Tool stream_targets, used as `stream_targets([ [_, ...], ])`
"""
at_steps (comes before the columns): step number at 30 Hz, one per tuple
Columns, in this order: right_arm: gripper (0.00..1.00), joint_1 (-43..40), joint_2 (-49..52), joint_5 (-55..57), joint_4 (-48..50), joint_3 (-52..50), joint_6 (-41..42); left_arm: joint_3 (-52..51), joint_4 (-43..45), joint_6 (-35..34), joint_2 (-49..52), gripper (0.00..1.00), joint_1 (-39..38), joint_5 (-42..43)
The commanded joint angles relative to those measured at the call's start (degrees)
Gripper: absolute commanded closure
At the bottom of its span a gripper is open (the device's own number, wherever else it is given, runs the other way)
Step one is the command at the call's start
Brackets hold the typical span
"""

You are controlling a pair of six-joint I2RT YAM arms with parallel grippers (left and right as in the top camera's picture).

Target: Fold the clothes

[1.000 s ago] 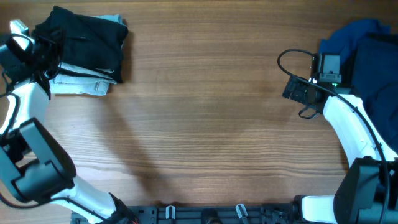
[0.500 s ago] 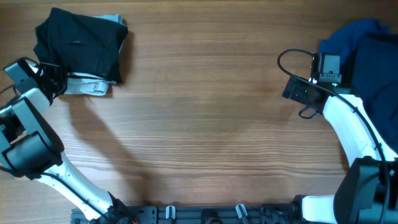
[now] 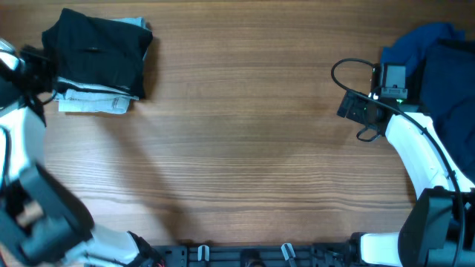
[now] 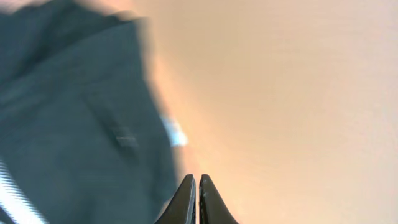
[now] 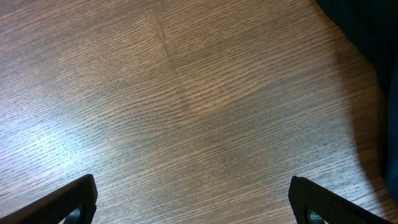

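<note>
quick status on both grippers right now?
Left gripper: closed, holding nothing.
Right gripper: open, holding nothing.

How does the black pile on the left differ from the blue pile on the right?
The black stack is folded into a compact, squared block; the blue heap is loose and rumpled. The black stack sits on a pale garment; the blue heap shows only dark blue. The black stack is wholly in view; the blue heap runs off the frame. Both lie on the wooden table.
</note>
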Motion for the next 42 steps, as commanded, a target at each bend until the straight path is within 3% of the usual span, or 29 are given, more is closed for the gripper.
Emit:
stream_targets([
  [1,0.0,0.04,-0.57,1.05,0.07,0.46,0.11,0.11,-2.36,1.42,-7.5,0.93,-1.6,1.51],
  [2,0.0,0.04,-0.57,1.05,0.07,0.46,0.11,0.11,-3.19,1.86,-8.63,0.85,-1.7,1.49],
  [3,0.0,0.04,-0.57,1.05,0.09,0.46,0.11,0.11,-4.11,1.86,-9.25,0.6,-1.73,1.51],
  [4,0.0,0.04,-0.57,1.05,0.07,0.46,0.11,0.11,-5.03,1.84,-9.53,0.49,-1.73,1.51],
  [5,0.0,0.04,-0.57,1.05,0.07,0.46,0.11,0.11,-5.81,1.86,-9.55,0.28,-1.7,1.51],
  [7,0.0,0.04,-0.57,1.05,0.07,0.46,0.11,0.11,-7.87,1.95,-9.46,0.04,-1.73,1.29],
  [8,0.0,0.04,-0.57,1.05,0.07,0.46,0.11,0.11,-9.38,1.95,-9.46,0.0,-1.73,0.74],
  [16,0.0,0.04,-0.57,1.05,0.07,0.46,0.09,0.11,-21.27,1.95,-9.46,0.0,-1.73,-0.9],
  [28,0.0,0.04,-0.76,1.07,0.04,0.42,0.04,0.11,-21.92,1.95,-9.46,0.0,-1.73,-0.9],
  [42,0.0,0.63,-43.21,0.87,-0.15,0.35,0.09,0.11,-21.92,1.95,-9.46,0.0,-1.73,-0.9],
])
